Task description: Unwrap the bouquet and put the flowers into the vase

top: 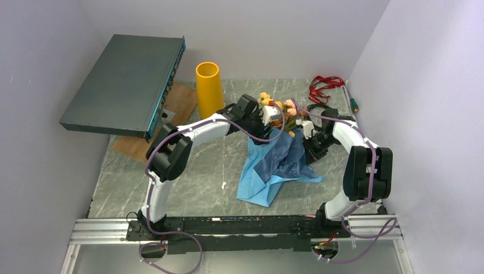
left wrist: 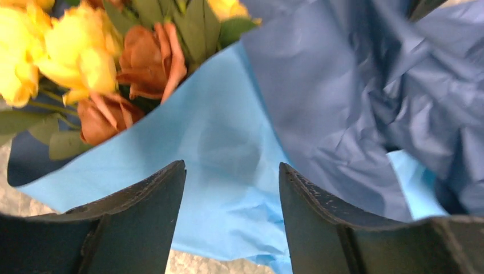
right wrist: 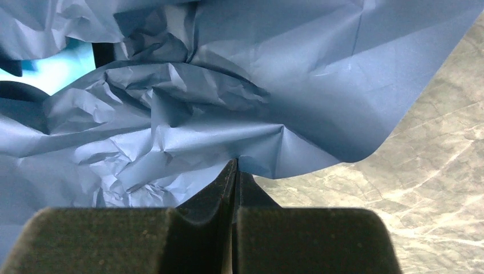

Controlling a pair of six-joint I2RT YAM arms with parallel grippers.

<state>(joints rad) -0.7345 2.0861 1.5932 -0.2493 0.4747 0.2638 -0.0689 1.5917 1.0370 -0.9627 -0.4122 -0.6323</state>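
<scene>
Two tools flank bouquet (top: 279,123), left tool (left wrist: 232,166) spread facing blue paper (left wrist: 319,103) below flowers (left wrist: 85,51), right tool (right wrist: 236,165) pinching its edge

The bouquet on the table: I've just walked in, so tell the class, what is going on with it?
The red ribbon lies off by the far right wall. The right gripper pinches the loosened blue paper; the left gripper is open, facing the paper just below the flowers. The vase stands upright, apart.
</scene>
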